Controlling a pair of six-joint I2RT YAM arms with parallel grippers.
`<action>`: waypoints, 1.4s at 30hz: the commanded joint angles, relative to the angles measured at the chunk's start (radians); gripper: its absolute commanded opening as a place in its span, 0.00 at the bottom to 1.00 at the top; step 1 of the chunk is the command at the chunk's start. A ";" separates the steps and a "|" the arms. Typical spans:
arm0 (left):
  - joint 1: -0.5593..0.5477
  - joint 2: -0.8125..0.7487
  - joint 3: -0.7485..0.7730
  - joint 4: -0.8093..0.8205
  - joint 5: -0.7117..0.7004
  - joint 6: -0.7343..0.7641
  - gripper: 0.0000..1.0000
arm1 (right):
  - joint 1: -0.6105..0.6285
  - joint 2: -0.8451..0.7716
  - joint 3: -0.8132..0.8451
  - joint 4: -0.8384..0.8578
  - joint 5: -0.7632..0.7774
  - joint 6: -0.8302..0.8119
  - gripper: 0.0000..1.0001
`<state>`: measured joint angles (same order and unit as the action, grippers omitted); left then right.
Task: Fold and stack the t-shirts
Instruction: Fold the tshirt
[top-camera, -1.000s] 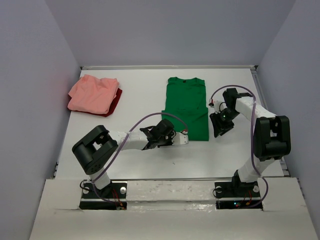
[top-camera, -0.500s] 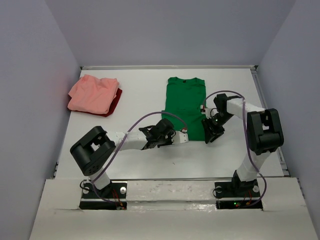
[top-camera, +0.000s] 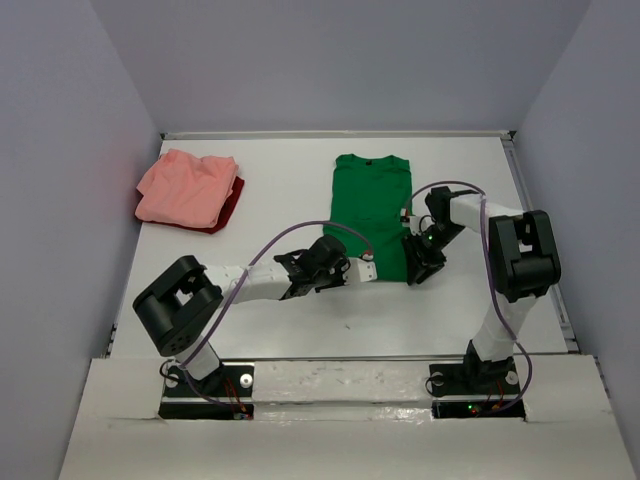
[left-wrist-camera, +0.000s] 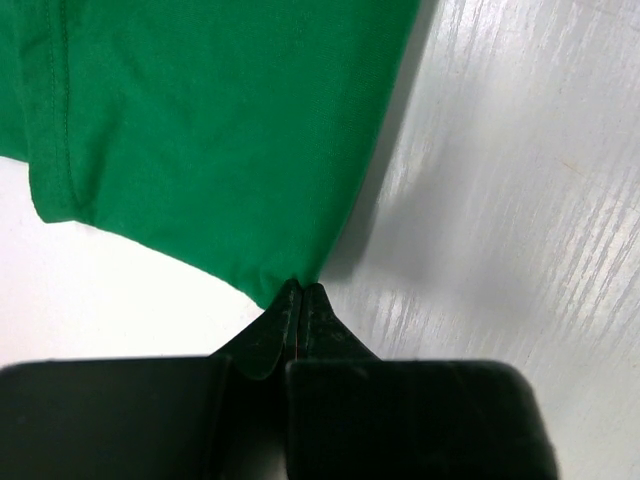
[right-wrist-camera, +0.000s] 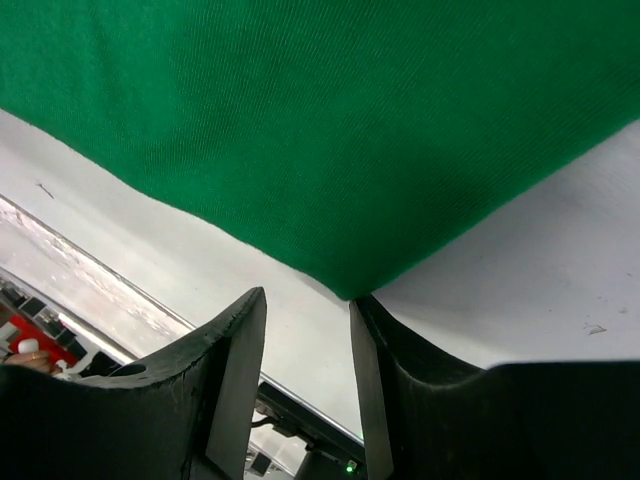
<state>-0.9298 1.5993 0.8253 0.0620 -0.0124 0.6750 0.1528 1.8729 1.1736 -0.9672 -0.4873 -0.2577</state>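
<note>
Bright, even overhead light leaves only faint, soft shadows in the top view. In the left wrist view the glossy white tabletop (left-wrist-camera: 520, 200) shows streaky glare, and the bright green cloth t-shirt (left-wrist-camera: 200, 130) casts a soft-edged shadow along its right edge.

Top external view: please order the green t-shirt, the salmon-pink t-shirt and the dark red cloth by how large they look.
1. green t-shirt, spread flat
2. salmon-pink t-shirt, folded
3. dark red cloth; only a strip shows beneath the pink one, so its real size cannot be told
</note>
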 joint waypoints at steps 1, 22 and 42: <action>-0.004 -0.045 0.006 0.013 -0.011 -0.008 0.00 | 0.002 0.023 0.029 0.054 0.021 0.009 0.45; -0.006 -0.044 0.009 -0.002 -0.021 -0.002 0.00 | 0.002 0.002 -0.014 0.087 0.087 0.020 0.00; -0.006 -0.067 0.040 -0.014 -0.052 0.026 0.00 | 0.002 -0.175 0.113 -0.062 0.107 -0.002 0.00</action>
<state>-0.9298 1.5795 0.8272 0.0486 -0.0399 0.6800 0.1524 1.7393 1.2453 -0.9852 -0.4019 -0.2474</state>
